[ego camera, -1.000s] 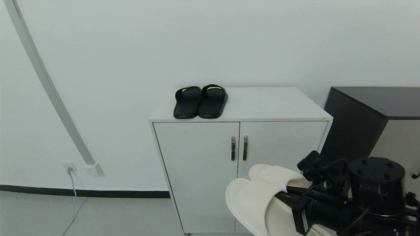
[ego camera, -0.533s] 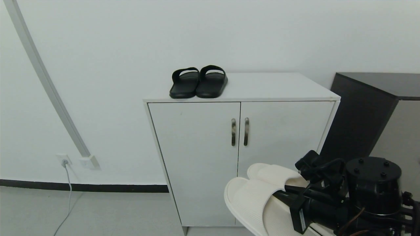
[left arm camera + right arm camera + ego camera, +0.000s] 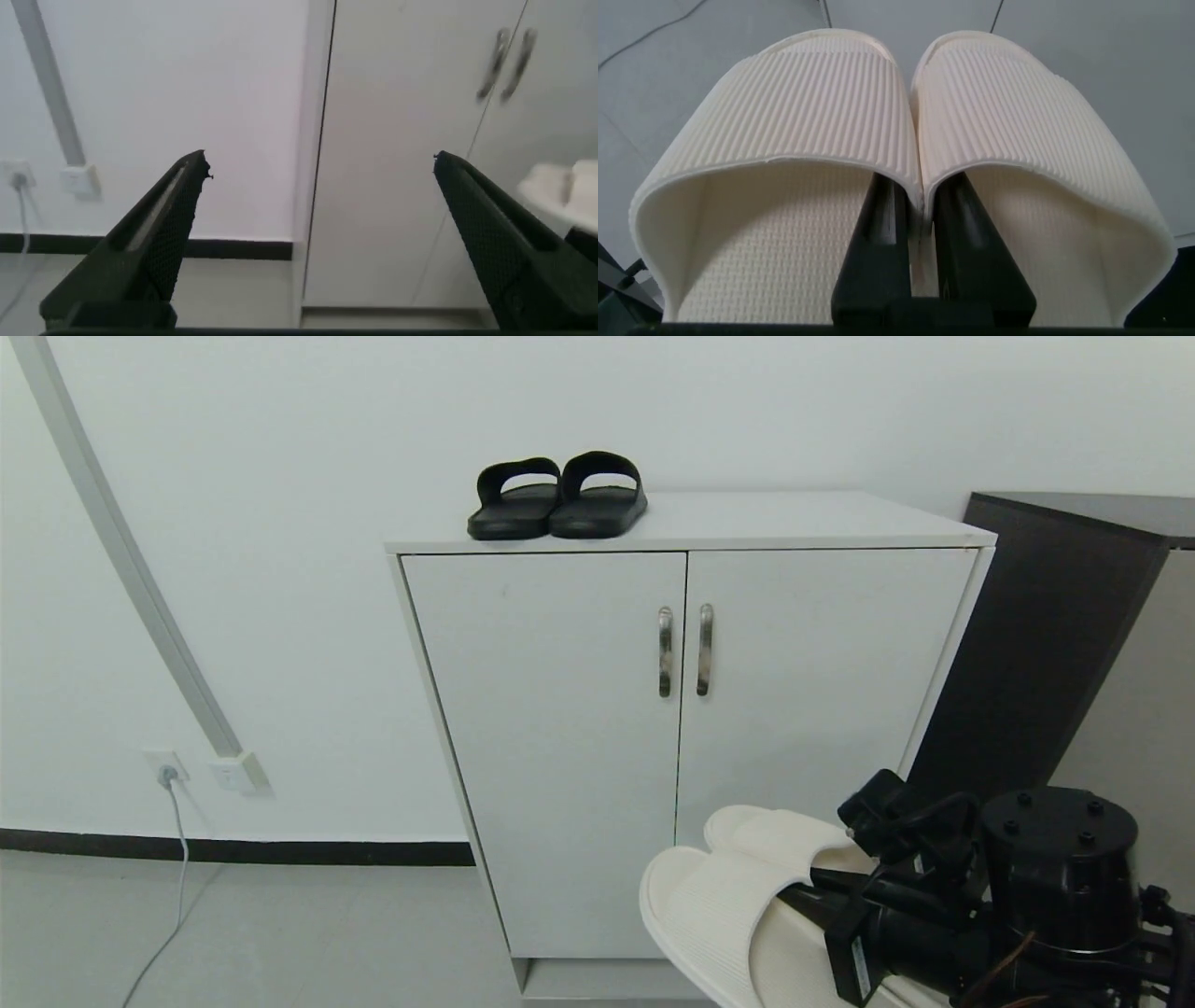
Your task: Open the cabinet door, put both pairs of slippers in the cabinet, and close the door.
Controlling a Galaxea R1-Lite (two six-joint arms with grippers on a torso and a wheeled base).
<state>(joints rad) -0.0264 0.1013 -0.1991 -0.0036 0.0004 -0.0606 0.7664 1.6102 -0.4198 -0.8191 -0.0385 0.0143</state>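
the right gripper [image 3: 805,889] is grasping the pair of white slippers [image 3: 738,887], its 2 fingers [image 3: 887,245] reaching in under the straps and pinching the slippers' inner sides together between them. the slippers are lying side by side, touching, with their toes pointing away from the gripper toward the white cabinet [image 3: 560,756]. the toes are hanging in front of the lower part of the right-hand door [image 3: 812,691], apart from it.

the left gripper [image 3: 320,161] is hanging released, its 2 fingers spread wide with nothing between them. beyond it the left-hand door [image 3: 392,187] is standing near, and the white slippers [image 3: 561,187] are showing off to its right.

both cabinet doors are sitting shut. the 2 metal handles [image 3: 664,651] [image 3: 705,650] are standing upright just beside each other at the middle seam, above the right gripper and to its left.

the pair of black slippers [image 3: 558,497] is resting on top of the cabinet near its left front corner, well above both grippers, the 2 touching each other.

a dark cabinet [image 3: 1027,644] is standing just beside the white one, beyond the right gripper. far to the left of the left gripper, a cable [image 3: 173,896] is hanging from a wall socket [image 3: 166,768].
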